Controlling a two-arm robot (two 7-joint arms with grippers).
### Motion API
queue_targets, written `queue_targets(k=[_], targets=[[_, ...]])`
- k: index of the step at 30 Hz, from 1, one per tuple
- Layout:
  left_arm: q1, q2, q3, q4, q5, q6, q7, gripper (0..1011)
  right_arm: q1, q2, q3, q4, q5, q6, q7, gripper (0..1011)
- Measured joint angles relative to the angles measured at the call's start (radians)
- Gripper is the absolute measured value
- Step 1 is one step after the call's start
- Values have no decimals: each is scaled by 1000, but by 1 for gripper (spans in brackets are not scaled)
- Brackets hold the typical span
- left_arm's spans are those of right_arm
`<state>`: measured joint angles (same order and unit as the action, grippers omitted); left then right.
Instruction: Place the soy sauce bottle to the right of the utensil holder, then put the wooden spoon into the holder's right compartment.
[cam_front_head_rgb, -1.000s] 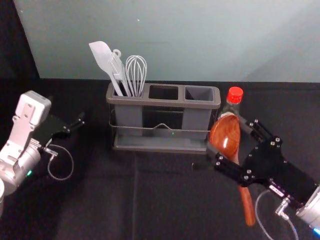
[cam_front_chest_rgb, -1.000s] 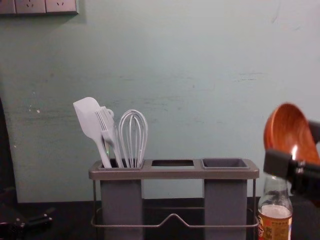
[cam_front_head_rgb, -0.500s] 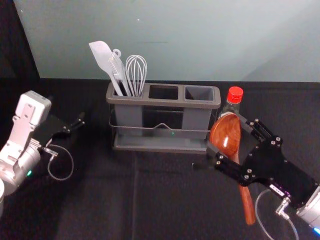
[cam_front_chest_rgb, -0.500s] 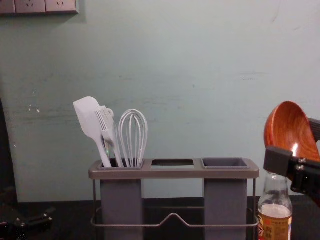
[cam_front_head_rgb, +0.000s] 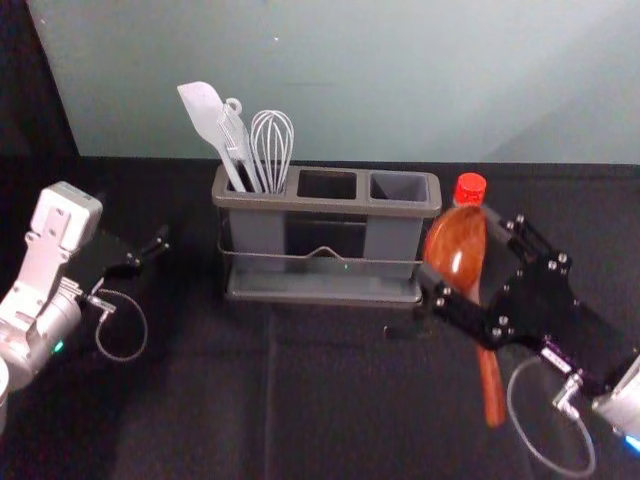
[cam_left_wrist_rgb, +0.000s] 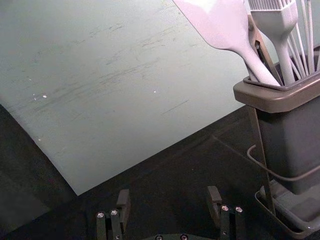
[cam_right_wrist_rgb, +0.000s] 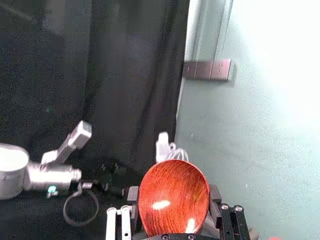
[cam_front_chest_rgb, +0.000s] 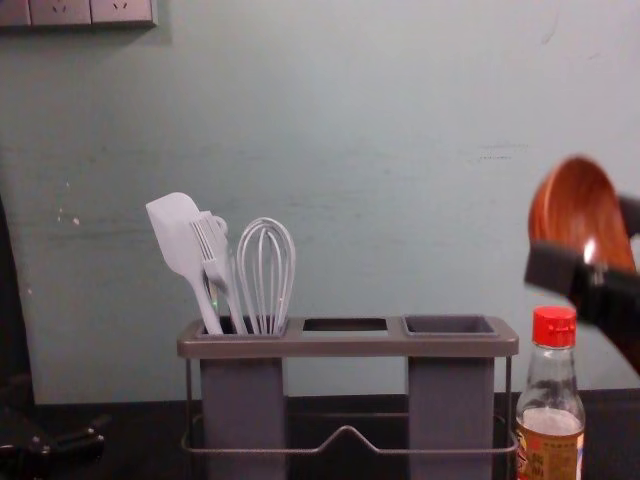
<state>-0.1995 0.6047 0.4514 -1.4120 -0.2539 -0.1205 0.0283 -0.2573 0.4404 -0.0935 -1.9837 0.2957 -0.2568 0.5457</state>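
Head view: right gripper (cam_front_head_rgb: 457, 243), right, seemingly clamps spoon (cam_front_head_rgb: 458, 255); left gripper (cam_front_head_rgb: 150, 251), left.

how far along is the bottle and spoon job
Looks done: the soy sauce bottle stands to the right of the utensil holder. In hand: the wooden spoon, held up by the right gripper. Remaining: lowering it into the holder's right compartment, which looks empty, and letting go.
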Motion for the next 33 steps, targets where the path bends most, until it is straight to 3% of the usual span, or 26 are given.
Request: queue_targets(k=[5,17,33], targets=[[0,0,0,0,0,0,0,1005,75,-5,-24,39,24,-21,10,839],[0,0,0,0,0,0,0,1005,275,-15,-103,155,10,2,17,840],[0,0,0,0,0,0,0,1005,458,-44,-165,292,-15,3,-24,840]])
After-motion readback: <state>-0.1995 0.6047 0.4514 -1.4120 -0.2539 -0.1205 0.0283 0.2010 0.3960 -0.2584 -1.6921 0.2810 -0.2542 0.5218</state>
